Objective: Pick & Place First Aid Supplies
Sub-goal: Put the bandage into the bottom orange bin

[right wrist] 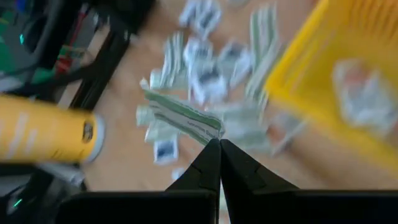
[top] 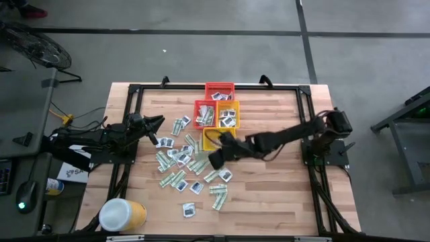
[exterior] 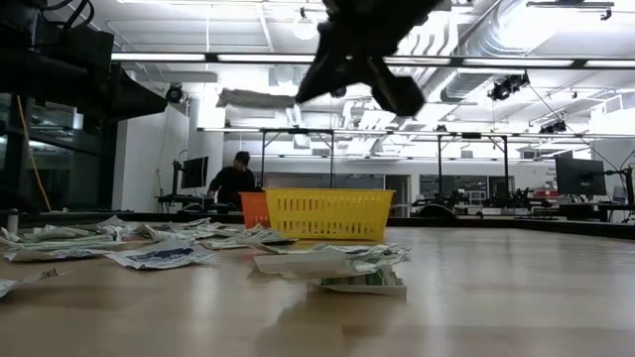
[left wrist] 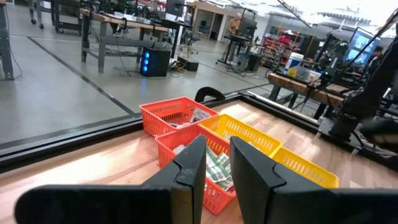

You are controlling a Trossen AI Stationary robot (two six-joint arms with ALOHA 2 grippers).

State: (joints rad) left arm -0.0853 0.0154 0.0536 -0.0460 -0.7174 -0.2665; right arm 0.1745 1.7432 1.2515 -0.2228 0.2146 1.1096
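Note:
Several first aid supplies [top: 180,161], green-and-white strips and white squares, lie flat on the wooden table between the arms. My right gripper [right wrist: 219,144] hangs above them near the yellow basket [top: 218,138], shut on one green-and-white strip packet [right wrist: 180,115]. In the low view that packet [exterior: 256,98] floats high over the table. My left gripper [left wrist: 217,149] waits at the table's left side [top: 158,122], pointing level toward the baskets, open with nothing between its fingers. My right gripper pinches one end of the strip packet [right wrist: 210,132] between its two fingertips. The fingers slant down from the table's right side. The packet sticks out beyond the tips, roughly level and lifted clear of the table and the other packets.
A red basket [top: 220,90], a second red one [top: 203,113], an orange one [top: 229,114] and the yellow one stand clustered at the far middle, some holding packets. A big yellow tub with a white lid [top: 121,215] lies at the near left corner. A black frame [top: 134,91] borders the table.

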